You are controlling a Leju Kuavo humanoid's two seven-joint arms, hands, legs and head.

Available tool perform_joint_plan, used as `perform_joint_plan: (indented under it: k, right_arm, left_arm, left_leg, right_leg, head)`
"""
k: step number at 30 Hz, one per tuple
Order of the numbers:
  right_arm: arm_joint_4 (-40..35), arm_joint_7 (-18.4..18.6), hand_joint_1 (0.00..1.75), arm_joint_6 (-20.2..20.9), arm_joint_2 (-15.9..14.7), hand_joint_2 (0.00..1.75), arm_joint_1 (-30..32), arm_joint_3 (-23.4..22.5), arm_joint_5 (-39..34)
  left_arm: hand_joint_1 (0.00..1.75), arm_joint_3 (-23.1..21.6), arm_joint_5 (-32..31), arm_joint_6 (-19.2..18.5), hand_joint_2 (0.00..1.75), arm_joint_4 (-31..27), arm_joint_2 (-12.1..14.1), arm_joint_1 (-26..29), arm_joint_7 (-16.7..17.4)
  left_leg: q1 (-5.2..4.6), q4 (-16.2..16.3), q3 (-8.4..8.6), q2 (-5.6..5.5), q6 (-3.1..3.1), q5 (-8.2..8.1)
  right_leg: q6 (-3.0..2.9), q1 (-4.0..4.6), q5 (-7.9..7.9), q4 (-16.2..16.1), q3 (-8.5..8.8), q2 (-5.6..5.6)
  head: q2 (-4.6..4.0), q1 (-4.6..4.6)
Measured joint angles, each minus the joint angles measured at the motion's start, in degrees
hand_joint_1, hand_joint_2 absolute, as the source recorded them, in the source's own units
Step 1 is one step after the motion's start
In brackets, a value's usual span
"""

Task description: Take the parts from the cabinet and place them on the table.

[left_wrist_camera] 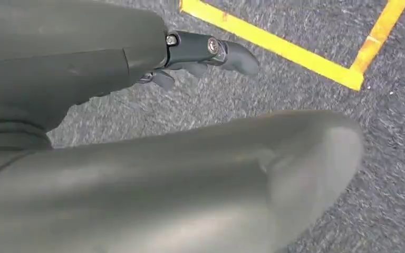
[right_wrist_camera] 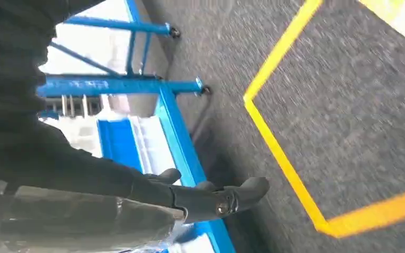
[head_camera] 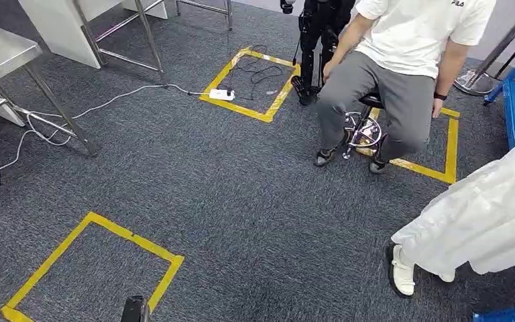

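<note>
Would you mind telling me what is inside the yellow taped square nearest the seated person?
Inside the yellow taped square lie a white power strip and loose black cables on grey carpet. Its far right corner is in view beside the black robot legs.

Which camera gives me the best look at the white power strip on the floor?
Head view: the power strip lies whole at the edge of a yellow taped square, its cable trailing across the carpet. The left and right wrist views take in carpet and yellow tape instead.
</note>
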Motion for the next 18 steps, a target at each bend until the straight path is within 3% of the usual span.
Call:
perform_joint_plan:
  k: [1, 2, 4, 5, 6, 7, 8, 9, 10, 11, 13, 14, 15, 16, 17, 18]
  right_arm:
    - [0.0, -0.02, 0.0, 0.02, 0.07, 1.75, -0.19, 0.0, 0.13]
    - [0.0, -0.19, 0.0, 0.02, 0.2, 1.75, -0.41, 0.0, 0.3]
    - [0.0, -0.48, 0.0, 0.26, 0.31, 1.75, -0.43, 0.02, 0.74]
    - [0.0, -0.5, 0.0, 0.35, 0.31, 1.75, -0.28, 0.0, 0.98]
    - [0.0, -0.5, 0.0, 0.44, 0.26, 1.75, -0.17, 0.0, 1.03]
    - [0.0, -0.5, 0.0, 0.46, 0.22, 1.75, -0.17, 0.0, 1.07]
    - [0.0, -0.5, 0.0, 0.44, 0.11, 1.75, -0.25, 0.0, 1.16]
    - [0.0, -0.5, 0.0, 0.44, 0.07, 1.75, -0.4, 0.0, 1.18]
    - [0.0, -0.5, 0.0, 0.39, 0.18, 1.75, -0.74, 0.0, 1.18]
    - [0.0, -0.55, 0.0, 0.26, 0.2, 1.75, -0.77, 0.02, 1.2]
    - [0.0, -0.79, 0.0, 0.22, 0.11, 1.75, -0.47, -0.02, 1.2]
    - [0.0, -0.83, 0.0, 0.17, -0.02, 1.75, -0.4, -0.04, 1.2]
    - [0.0, -0.83, 0.0, 0.13, 0.04, 1.75, -0.29, -0.07, 1.2]
    - [0.0, -0.83, 0.0, 0.04, 0.0, 1.75, -0.38, -0.09, 1.18]
    - [0.0, -0.85, 0.0, 0.0, 0.04, 1.75, -0.55, -0.09, 1.18]
    - [0.0, -0.94, 0.0, -0.04, 0.09, 1.75, -0.6, -0.11, 1.16]
  left_arm:
    - [0.0, 0.02, 0.11, -0.02, 0.0, -0.02, 0.0, 0.02, 0.0]
    - [0.0, 0.02, 0.28, -0.02, 0.0, -0.02, 0.02, 0.14, 0.0]
    - [0.0, 0.07, 0.72, -0.02, 0.0, -0.02, 0.04, 0.32, -0.04]
    - [0.0, 0.11, 0.85, -0.02, 0.0, -0.02, 0.04, 0.35, -0.07]
    - [0.0, 0.18, 1.09, -0.04, 0.0, -0.02, 0.04, 0.36, -0.04]
    - [0.0, 0.24, 1.14, -0.07, 0.0, -0.02, 0.04, 0.37, 0.07]
    - [0.0, 0.26, 1.14, -0.22, 0.0, 0.0, 0.04, 0.37, 0.37]
    - [0.0, 0.26, 1.14, -0.22, 0.0, -0.02, 0.04, 0.38, 0.44]
    - [0.0, 0.28, 1.16, -0.2, 0.0, -0.02, 0.07, 0.49, 0.55]
    - [0.0, 0.31, 1.2, -0.11, 0.0, -0.02, 0.11, 0.58, 0.59]
    - [0.0, 0.33, 1.38, -0.04, 0.0, -0.02, 0.07, 0.56, 0.66]
    - [0.0, 0.35, 1.38, -0.04, 0.0, -0.02, 0.02, 0.6, 0.66]
    - [0.0, 0.41, 1.38, -0.04, 0.0, -0.02, 0.07, 0.61, 0.64]
    - [0.0, 0.48, 1.38, -0.04, 0.0, -0.02, 0.09, 0.71, 0.63]
    - [0.0, 0.52, 1.38, -0.04, 0.0, -0.02, 0.11, 1.0, 0.63]
    - [0.0, 0.55, 1.38, -0.07, 0.0, -0.02, 0.2, 1.2, 0.66]
  left_leg:
    - [-0.08, -0.18, -0.07, 0.74, 0.41, 0.2]
    - [-0.29, -0.18, -0.29, 1.62, 0.5, 0.23]
    - [-0.51, -0.16, -0.62, 3.42, 0.51, 0.26]
    - [-0.56, -0.15, -0.71, 4.21, 0.46, 0.29]
    - [-0.56, -0.14, -0.74, 5.01, 0.38, 0.33]
    - [-0.55, -0.12, -0.73, 5.71, 0.29, 0.35]
    - [-0.53, -0.11, -0.67, 6.39, 0.12, 0.35]
    - [-0.59, 0.01, -0.56, 6.95, -0.22, 0.31]
    - [-1.11, 0.16, -0.75, 7.48, -0.89, -0.02]
    - [-1.07, 0.14, -0.55, 8.07, -1.23, 0.01]
    - [-0.81, -0.03, -0.22, 9.15, -1.76, 0.09]
    - [-0.55, 0.12, -0.1, 9.59, -2.28, -0.25]
    - [0.01, 1.36, -0.42, 6.92, -2.78, -1.26]
    - [0.06, 4.21, -1.47, 4.63, -2.77, -3.5]
    - [0.04, 8.8, -3.43, 3.2, -2.78, -6.21]
    - [0.03, 13.66, -5.57, 2.48, -2.83, -8.49]
  right_leg:
    - [-0.38, 0.18, -1.72, 3.05, -1.57, -2.03]
    - [-0.72, 0.05, -3.88, 7.67, -3.99, -2.8]
    - [-0.66, -0.22, -6.89, 15.96, -7.99, -3.18]
    - [-0.22, -0.4, -6.89, 16.89, -8.23, -3.26]
    - [0.43, -0.58, -5.88, 14.56, -6.69, -3.39]
    - [1.06, -0.74, -4.32, 10.11, -4.08, -3.86]
    - [1.62, -0.9, -2.56, 4.1, -0.54, -4.97]
    - [1.79, -0.93, -1.57, -0.57, 2.35, -7.24]
    - [1.25, -0.22, -1.34, -1.85, 3.02, -8.65]
    - [0.54, -0.15, -1.02, -1.97, 2.69, -7.56]
    - [-0.09, 0.08, -0.93, -1.93, 1.85, -6.47]
    - [-0.68, -0.34, -0.67, -2.2, 2.77, -5.69]
    - [-1.08, -0.99, -0.51, -2.36, 2.84, -5.08]
    - [-1.78, -0.92, -0.27, -2.33, 2.8, -4.6]
    - [-2.19, -0.72, -0.17, -2.33, 2.77, -3.93]
    - [-2.29, -0.48, -0.1, -2.31, 2.69, -3.22]
  head:
    - [0.0, 0.44]
    - [0.0, 0.48]
    - [0.0, 0.44]
    - [0.0, 0.48]
    - [0.0, 0.48]
    - [0.0, 0.53]
    - [0.0, 0.48]
    - [0.0, 0.52]
    - [0.0, 0.52]
    - [0.0, 0.24]
    - [0.0, 0.15]
    - [0.0, 0.13]
    - [0.0, 0.07]
    - [0.0, -0.1]
    - [0.0, -0.24]
    - [0.0, -0.28]
